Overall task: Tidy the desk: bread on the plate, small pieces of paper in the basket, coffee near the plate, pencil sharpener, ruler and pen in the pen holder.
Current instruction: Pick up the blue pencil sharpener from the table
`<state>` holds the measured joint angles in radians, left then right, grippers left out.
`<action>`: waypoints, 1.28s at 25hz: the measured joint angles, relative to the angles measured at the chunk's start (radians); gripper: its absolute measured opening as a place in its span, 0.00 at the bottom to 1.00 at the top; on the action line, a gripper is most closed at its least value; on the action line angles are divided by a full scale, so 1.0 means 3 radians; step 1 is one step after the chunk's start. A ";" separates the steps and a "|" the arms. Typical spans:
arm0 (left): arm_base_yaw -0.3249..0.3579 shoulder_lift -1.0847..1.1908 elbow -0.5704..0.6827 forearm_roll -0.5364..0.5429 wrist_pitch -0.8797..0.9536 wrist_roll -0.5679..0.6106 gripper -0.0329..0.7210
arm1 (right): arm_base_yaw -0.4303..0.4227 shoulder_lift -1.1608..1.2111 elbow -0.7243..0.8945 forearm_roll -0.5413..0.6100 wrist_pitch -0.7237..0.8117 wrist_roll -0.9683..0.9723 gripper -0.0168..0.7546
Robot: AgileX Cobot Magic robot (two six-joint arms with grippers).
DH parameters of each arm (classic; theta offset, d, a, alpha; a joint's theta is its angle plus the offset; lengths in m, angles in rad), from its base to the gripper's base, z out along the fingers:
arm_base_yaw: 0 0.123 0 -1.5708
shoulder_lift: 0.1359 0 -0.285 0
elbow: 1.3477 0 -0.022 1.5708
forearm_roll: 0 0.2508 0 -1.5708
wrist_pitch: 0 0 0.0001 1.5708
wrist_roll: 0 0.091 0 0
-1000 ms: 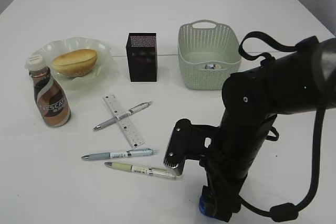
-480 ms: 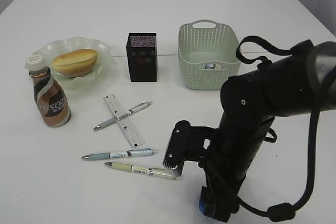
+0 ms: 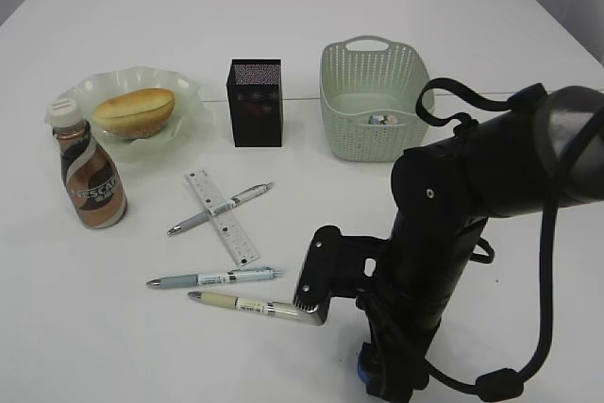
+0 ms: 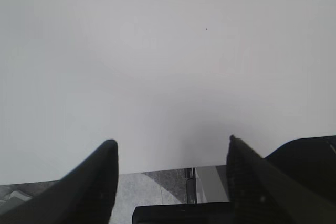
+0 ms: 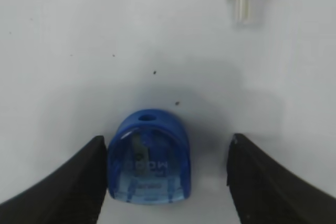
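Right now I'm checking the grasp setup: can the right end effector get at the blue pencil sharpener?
Probably yes. The right end effector stands open astride the pencil sharpener, which lies on bare desk against the left finger; nothing blocks closing.

Pens [image 3: 215, 278] and ruler [image 3: 223, 216] clutter the desk [image 3: 472, 25] before the pen holder [image 3: 256, 103].

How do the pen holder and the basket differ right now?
The pen holder is black, square and taller than wide; the basket is pale green, rounded, wider and has cut-out handles. The pen holder's contents cannot be made out; a small object lies in the basket. Both stand upright on the desk.
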<state>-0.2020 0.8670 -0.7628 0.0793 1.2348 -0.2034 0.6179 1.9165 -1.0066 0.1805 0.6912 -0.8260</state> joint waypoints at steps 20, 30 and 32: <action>0.0000 0.0000 0.0000 -0.0033 0.0000 0.0000 0.68 | 0.0000 0.0001 -0.0124 0.0151 0.0221 0.0585 0.42; 0.0000 0.0000 0.0000 -0.0168 0.0000 0.0000 0.68 | 0.0000 0.0007 -0.0712 0.0169 0.1015 0.1749 0.42; 0.0000 0.0000 0.0000 -0.0182 0.0000 0.0000 0.68 | 0.0000 0.0007 -0.0712 0.0140 0.1040 0.1771 0.42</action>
<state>-0.2020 0.8670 -0.7628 0.0248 1.2348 -0.2034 0.6179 1.9186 -1.2202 0.2225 1.0033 -0.2948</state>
